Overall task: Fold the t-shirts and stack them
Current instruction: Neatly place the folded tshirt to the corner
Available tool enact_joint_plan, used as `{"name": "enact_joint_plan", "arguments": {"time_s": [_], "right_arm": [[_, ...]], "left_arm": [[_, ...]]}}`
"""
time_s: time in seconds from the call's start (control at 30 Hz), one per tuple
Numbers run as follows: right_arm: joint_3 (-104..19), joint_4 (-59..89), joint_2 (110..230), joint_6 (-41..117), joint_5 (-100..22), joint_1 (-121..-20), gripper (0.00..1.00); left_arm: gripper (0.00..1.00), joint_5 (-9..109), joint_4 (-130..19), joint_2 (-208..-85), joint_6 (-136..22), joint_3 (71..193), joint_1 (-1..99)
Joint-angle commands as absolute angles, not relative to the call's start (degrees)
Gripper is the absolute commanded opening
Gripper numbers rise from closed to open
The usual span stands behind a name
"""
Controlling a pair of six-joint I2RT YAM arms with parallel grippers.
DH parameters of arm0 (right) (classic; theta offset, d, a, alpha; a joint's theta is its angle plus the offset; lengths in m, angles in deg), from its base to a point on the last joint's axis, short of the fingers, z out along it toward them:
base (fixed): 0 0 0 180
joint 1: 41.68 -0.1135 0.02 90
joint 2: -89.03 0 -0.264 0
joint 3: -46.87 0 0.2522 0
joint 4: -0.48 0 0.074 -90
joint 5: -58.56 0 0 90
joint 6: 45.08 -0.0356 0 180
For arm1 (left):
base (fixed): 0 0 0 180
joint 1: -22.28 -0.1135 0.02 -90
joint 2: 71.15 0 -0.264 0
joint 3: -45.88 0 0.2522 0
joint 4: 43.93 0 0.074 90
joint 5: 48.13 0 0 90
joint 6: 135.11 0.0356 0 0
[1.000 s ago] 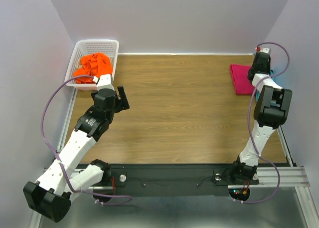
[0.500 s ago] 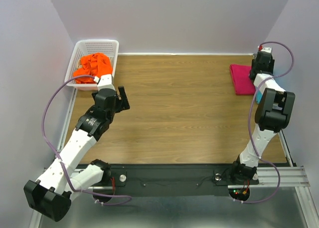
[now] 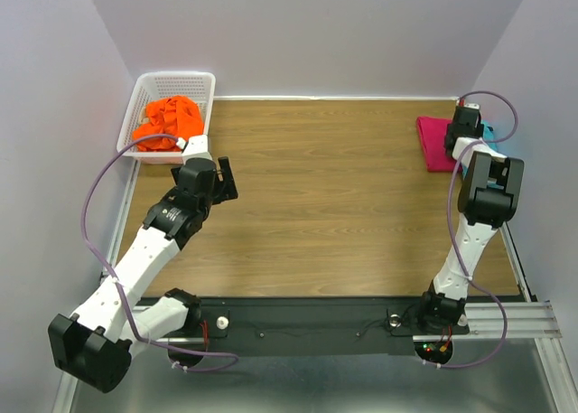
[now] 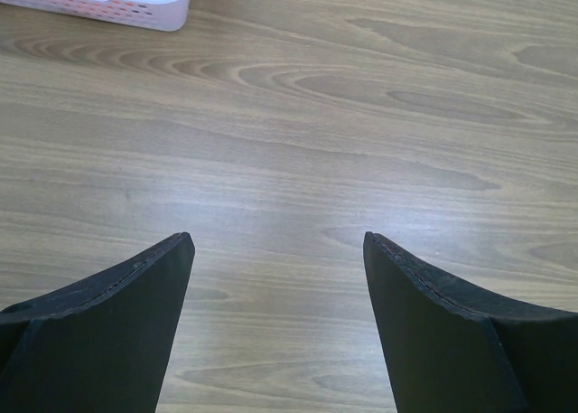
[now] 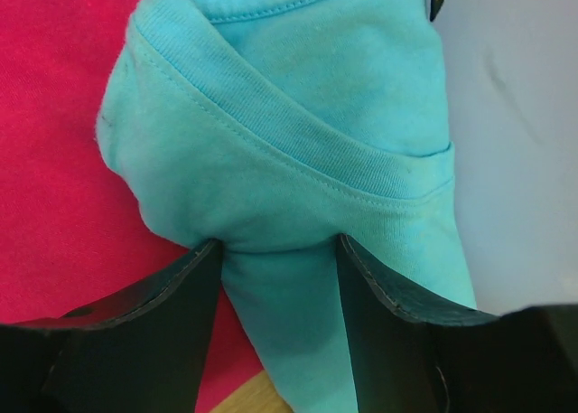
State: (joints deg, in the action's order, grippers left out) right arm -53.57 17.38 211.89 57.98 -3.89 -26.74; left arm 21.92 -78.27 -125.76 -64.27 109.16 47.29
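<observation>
Pale lilac walls close in a wooden table on three sides. At its far left corner stands a white basket with the orange shirt heaped inside it. My left pincer hangs over bare wood just in front of that basket. Its two black fingers are spread wide with nothing between them. The basket's wall shows at the top left corner of my left wrist view.

At the far right edge of the table lies the pink shirt, folded into a flat rectangle. My right pincer is over it, close to the right-hand wall, and its fingers are partly open over a bunched fold of the turquoise shirt. In my right wrist view the ribbed collar of that shirt curves across the cloth. The pink shirt lies under it on the left, and a pale surface shows on the right. From above, only a sliver of turquoise peeks out beside my right wrist.
</observation>
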Motion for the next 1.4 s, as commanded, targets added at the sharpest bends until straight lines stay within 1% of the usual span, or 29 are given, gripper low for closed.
{"name": "enact_joint_plan", "arguments": {"time_s": [0.0,0.2,0.4,0.47,0.6,0.73,1.03,1.13,1.17,1.2,1.23,1.27,1.37], "right_arm": [[-57.2,16.5,212.5,56.3,-5.9,-26.6,0.59],[-55.1,16.4,209.5,56.2,-12.9,-26.6,0.61],[-55.8,16.4,209.4,56.0,-14.6,-26.6,0.63],[-56.9,16.4,210.5,56.7,-13.5,-26.6,0.63],[-58.3,16.4,212.8,57.6,-6.2,-26.6,0.63],[-59.8,16.4,214.9,58.5,-2.7,-26.6,0.62],[-62.2,16.4,218.0,59.7,5.0,-26.6,0.58],[-62.3,16.4,218.0,59.7,5.5,-26.6,0.53],[-62.3,16.4,217.6,59.6,5.4,-26.6,0.4],[-62.2,16.4,217.1,59.7,5.4,-26.6,0.32],[-62.1,16.4,216.0,59.8,5.4,-26.6,0.18],[-62.0,16.4,215.5,59.8,5.3,-26.6,0.14],[-61.9,16.4,213.5,60.7,4.3,-26.6,0.09]], "left_arm": [[0.88,21.4,-77.9,-125.9,-64.5,111.1,47.2],[0.88,21.7,-77.7,-126.7,-65.2,111.6,47.2],[0.88,22.6,-77.3,-127.9,-66.0,112.2,47.2],[0.88,22.6,-77.4,-128.4,-66.1,112.4,47.1],[0.88,22.5,-77.4,-128.6,-66.2,112.8,47.2],[0.88,22.4,-77.4,-129.1,-66.4,113.0,47.2],[0.88,22.5,-77.5,-130.1,-66.5,113.6,47.2],[0.88,22.4,-77.4,-130.3,-66.6,113.6,47.1],[0.88,22.4,-77.3,-130.4,-66.5,113.6,47.1],[0.88,22.4,-77.2,-130.6,-66.6,113.6,47.2],[0.88,22.4,-77.2,-130.6,-66.6,113.8,47.2],[0.88,22.4,-77.3,-130.6,-66.6,113.8,47.1],[0.88,22.4,-77.2,-130.6,-66.5,113.8,47.2]]}}
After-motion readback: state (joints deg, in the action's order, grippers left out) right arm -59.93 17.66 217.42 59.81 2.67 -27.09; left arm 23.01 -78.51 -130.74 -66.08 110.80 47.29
